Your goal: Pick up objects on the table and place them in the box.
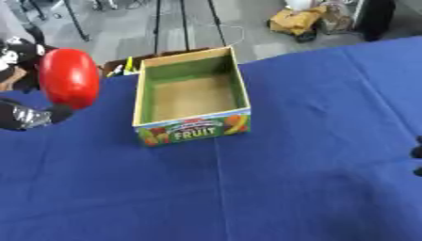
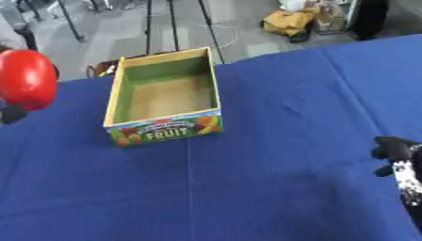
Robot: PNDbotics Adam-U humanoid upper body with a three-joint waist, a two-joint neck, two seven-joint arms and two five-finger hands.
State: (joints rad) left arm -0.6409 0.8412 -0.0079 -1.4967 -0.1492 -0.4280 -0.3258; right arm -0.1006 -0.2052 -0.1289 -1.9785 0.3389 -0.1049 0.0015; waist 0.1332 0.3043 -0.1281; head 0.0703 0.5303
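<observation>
One red, rounded object (image 1: 69, 77) is held at nine o'clock by the left hand (image 1: 25, 115), whose black fingers are curled round it from behind and below; it is carried above the blue tablecloth (image 1: 272, 179), just beside the box's left wall. The open cardboard box (image 1: 191, 123), printed FRUIT on its near face, is set at about eleven o'clock, its green-lined inside bare. At four o'clock the right hand (image 2: 397, 155) is seen at the edge; its fingers are spread.
</observation>
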